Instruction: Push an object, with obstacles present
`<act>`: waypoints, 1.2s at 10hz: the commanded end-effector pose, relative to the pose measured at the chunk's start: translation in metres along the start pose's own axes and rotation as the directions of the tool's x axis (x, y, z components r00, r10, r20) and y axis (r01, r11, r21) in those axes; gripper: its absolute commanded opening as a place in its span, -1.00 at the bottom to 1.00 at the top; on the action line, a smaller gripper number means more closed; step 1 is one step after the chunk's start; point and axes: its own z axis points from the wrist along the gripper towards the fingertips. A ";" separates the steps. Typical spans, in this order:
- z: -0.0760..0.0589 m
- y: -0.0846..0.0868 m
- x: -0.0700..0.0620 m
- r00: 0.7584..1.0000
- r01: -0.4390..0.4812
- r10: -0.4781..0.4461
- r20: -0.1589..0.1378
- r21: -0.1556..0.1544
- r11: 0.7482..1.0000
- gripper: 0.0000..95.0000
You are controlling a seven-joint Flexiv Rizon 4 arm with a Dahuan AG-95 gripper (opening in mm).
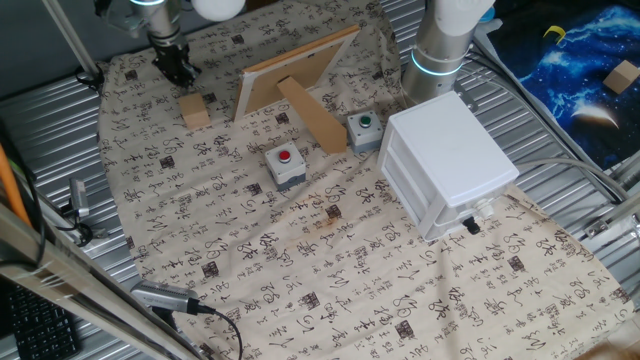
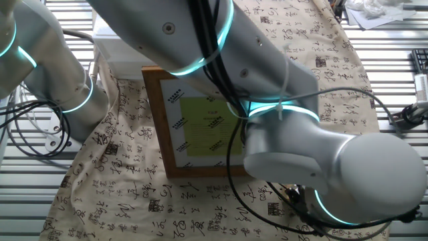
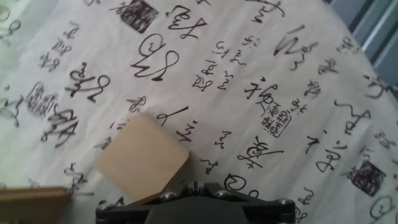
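One wooden block (image 1: 195,110) sits on the patterned cloth (image 1: 300,270) just below the gripper (image 1: 176,70), whose fingers look pressed together, beside the leaning picture frame (image 1: 290,75).

- Block (image 1: 195,110): plain pale tan wood.
- Cloth (image 1: 300,270): cream, printed all over with black calligraphy and square seal marks.
- Frame (image 1: 290,75): tan wood; its front (image 2: 207,127) shows a yellow-green sheet on white.
- Boxes: grey, one with a red button (image 1: 285,156), one with a green button (image 1: 364,123).
- Cabinet (image 1: 450,165): white.
- Arm (image 2: 294,140): white with glowing cyan rings.
- Surface (image 1: 40,140): ribbed grey metal.
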 end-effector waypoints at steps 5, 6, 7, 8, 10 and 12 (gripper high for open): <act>0.005 -0.003 -0.001 0.950 -0.313 0.313 -0.012 -0.046 0.949 -1.00; 0.005 -0.003 -0.002 0.940 -0.340 0.340 -0.019 -0.049 0.939 -1.00; 0.005 -0.003 -0.002 0.930 -0.367 0.366 -0.027 -0.052 0.929 -1.00; 0.005 -0.003 -0.002 0.923 -0.384 0.383 -0.036 -0.053 0.922 -1.00; 0.006 -0.003 -0.001 0.915 -0.404 0.402 -0.041 -0.054 0.913 -1.00; 0.007 -0.003 0.000 0.909 -0.417 0.415 -0.042 -0.056 0.907 -1.00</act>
